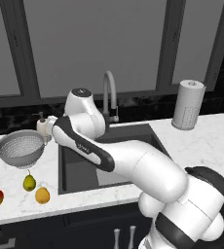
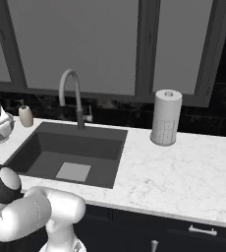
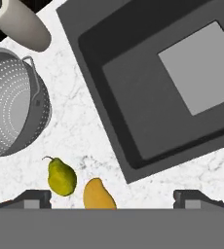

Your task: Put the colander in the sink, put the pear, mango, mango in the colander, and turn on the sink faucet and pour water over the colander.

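- Currently the colander (image 1: pixel 20 148) sits upright on the counter (image 1: pixel 75 199) left of the sink (image 1: pixel 80 172), near the pear (image 1: pixel 29 183).
- Gripper (image 3: pixel 111 200) hangs above, fingers spread wide, holding nothing.
- Likely light, rigid, slick metal; its thin rim or a side handle looks the best hold.

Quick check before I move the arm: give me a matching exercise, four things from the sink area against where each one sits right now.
Things:
1. colander
2. pear
3. paper towel roll
4. sink faucet

Places:
A. behind the sink, at its back edge
B. on the counter right of the sink
C. on the counter left of the sink, near the soap bottle
D. on the counter in front of the colander, beside the orange-yellow mango

Pairs: 1-C, 2-D, 3-B, 4-A
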